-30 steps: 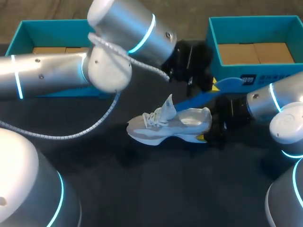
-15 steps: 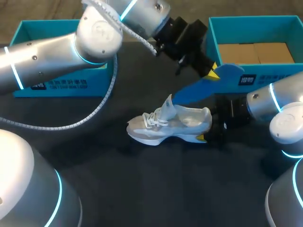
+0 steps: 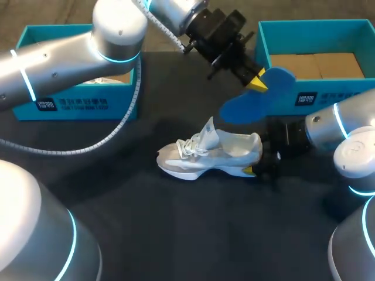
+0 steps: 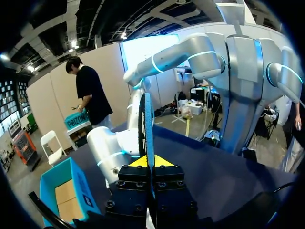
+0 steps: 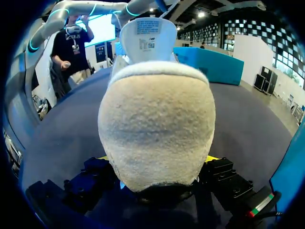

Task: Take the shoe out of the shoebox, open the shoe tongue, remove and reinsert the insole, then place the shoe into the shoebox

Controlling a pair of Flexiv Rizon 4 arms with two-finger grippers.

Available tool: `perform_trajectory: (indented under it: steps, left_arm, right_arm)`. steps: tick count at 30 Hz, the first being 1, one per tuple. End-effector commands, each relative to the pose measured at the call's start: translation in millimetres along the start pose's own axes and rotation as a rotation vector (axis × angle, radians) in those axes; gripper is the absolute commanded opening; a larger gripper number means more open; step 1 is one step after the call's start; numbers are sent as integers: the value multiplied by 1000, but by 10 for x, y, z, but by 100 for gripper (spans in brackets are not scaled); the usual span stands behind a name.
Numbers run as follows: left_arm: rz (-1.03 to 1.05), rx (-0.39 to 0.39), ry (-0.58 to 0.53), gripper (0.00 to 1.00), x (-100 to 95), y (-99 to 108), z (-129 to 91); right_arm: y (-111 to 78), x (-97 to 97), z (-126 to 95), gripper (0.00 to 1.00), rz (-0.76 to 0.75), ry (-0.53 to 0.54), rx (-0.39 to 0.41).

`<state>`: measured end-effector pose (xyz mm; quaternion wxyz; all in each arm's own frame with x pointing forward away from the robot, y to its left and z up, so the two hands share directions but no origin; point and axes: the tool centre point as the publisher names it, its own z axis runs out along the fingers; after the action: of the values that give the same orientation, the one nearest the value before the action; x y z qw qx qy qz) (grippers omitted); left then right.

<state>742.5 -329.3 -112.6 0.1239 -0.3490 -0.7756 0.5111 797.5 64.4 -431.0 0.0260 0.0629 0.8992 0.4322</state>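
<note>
A white and grey shoe (image 3: 208,155) lies on its sole on the black table, tongue (image 3: 208,133) pulled upright. My right gripper (image 3: 262,165) is at its heel, fingers wide on either side, shut on the heel (image 5: 157,124), which fills the right wrist view. My left gripper (image 3: 253,81) hangs above and behind the shoe, in front of the right-hand box. It is shut on one end of a blue insole (image 3: 258,99), which hangs free of the shoe. The left wrist view shows the insole (image 4: 146,129) edge-on between the yellow tips (image 4: 147,161).
A teal shoebox (image 3: 263,47) with a cardboard floor stands at the back right, just behind the raised insole. A second teal box (image 3: 82,104) sits at the back left under my left arm. The table's front half is bare black cloth.
My left gripper has pulled the blue insole out of the shoe and raised it up. The shoe and my right gripper have stayed put.
</note>
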Motion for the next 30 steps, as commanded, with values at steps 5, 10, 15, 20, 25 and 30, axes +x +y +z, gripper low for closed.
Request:
perform_trajectory:
  steps: [5,10,15,20,25,30]
  left_arm:
    - [0,-3,23,0,-42,-6,3]
    - [0,-3,23,0,-42,-6,3]
    - [-102,28,-73,0,26,-120,-159]
    - [-188,94,-173,0,13,-380,-300]
    - [-319,190,-211,0,105,-568,-312]
    - [-397,292,-239,0,223,-715,-314]
  right_arm:
    - [-31,21,62,0,0,-2,4]
    - [-31,21,62,0,0,-2,4]
    - [-31,21,62,0,0,-2,4]
    - [-31,21,62,0,0,-2,4]
    - [-31,21,62,0,0,-2,4]
    - [-31,21,62,0,0,-2,4]
